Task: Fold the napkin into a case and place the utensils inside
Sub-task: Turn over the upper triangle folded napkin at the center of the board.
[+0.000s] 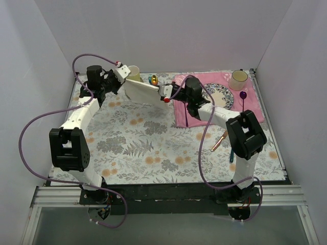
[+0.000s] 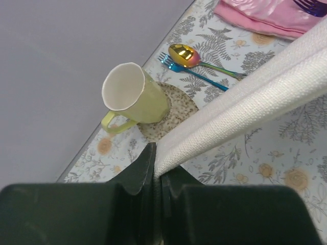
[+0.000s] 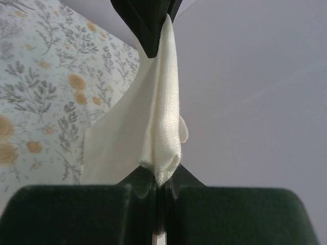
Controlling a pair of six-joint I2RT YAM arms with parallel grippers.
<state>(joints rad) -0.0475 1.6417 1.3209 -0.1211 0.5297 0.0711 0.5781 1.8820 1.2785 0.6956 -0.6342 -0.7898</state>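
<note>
I have both claws clenched on the napkin (image 1: 141, 91), which is held above the table (image 1: 153, 148) as a folded band stretched between them, toward 11 o'clock from the table's middle in the top view. The left gripper (image 2: 157, 173) pinches the band's end at its 10 o'clock side, and the right gripper (image 3: 162, 181) pinches the opposite end at its 4 o'clock side. In each wrist view the cloth is caught between closed fingers. The spoon (image 2: 185, 55), gold bowl and teal-green handle, lies on the table just past the napkin at its 1 o'clock, beside a blue fork (image 2: 190, 72). A yellow-green mug (image 2: 134, 94) stands on a speckled coaster (image 2: 176, 109) at the napkin's 11 o'clock. The copper knife (image 1: 219, 141) lies at 4 o'clock, close to the right arm and well apart from the napkin. The pink placemat (image 1: 254, 107) sits at 2 o'clock.
</note>
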